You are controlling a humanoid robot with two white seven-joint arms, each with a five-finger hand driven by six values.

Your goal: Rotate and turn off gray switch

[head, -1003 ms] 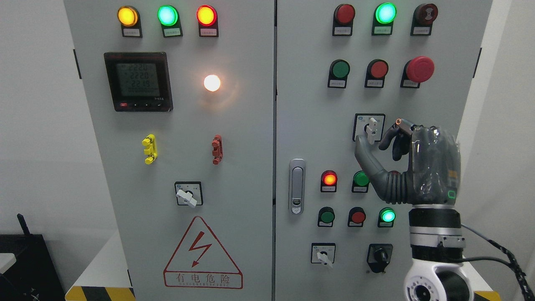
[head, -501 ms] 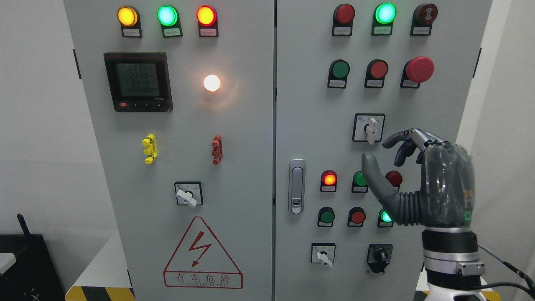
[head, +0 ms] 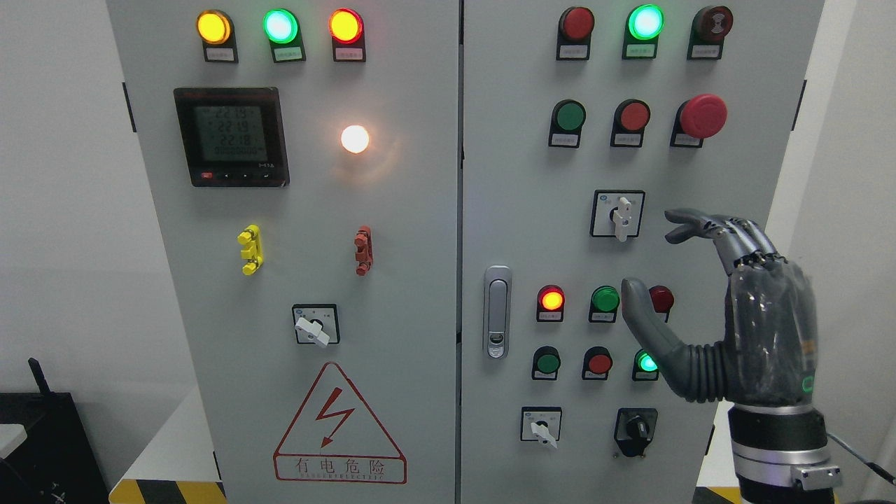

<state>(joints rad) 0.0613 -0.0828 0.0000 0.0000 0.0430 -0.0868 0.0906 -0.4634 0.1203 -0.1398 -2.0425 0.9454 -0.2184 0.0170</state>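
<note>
Right hand (head: 728,308) released, fingers spread beside the gray switch (head: 620,215), its thumb apparently partly hiding a red button (head: 662,299).

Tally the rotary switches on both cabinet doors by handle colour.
Gray-handled rotary switches: 3
Black-knobbed rotary switch: 1
Total: 4

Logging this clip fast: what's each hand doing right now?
Left hand: not in view.
Right hand: open, fingers spread, holding nothing, just right of the gray switch and not touching it.
</note>
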